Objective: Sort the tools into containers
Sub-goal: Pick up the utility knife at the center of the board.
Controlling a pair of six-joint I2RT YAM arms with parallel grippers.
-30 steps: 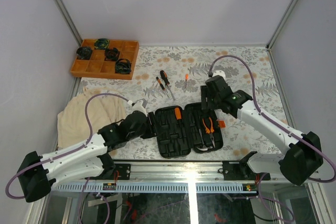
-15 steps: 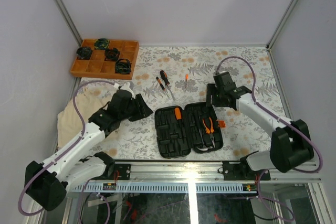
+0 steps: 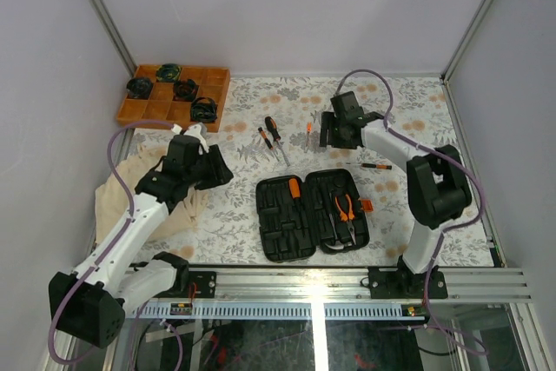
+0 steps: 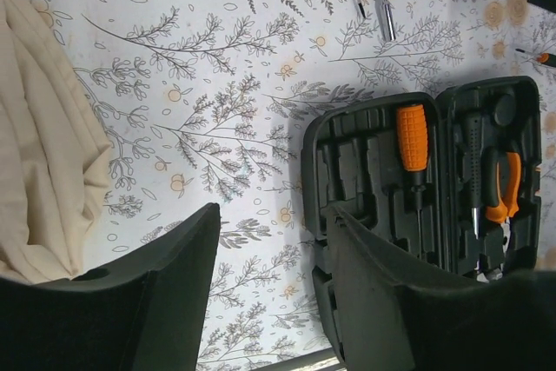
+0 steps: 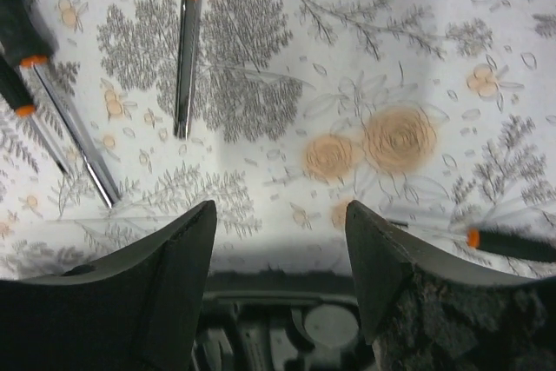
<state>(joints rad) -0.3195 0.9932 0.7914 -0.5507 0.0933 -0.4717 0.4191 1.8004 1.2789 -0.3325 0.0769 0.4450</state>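
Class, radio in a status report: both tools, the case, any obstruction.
Left tool open, empty. Right tool open, empty, near loose screwdrivers. Case open, pliers inside. No obstruction seen.

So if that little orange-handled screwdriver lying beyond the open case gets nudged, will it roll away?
Likely yes: the orange-handled screwdriver has a slim round shaft and lies flat on the flowered table, so a sideways push would probably roll it. The shiny metal shaft looks stiff, so it should not bend, though it may be slippery to pinch.
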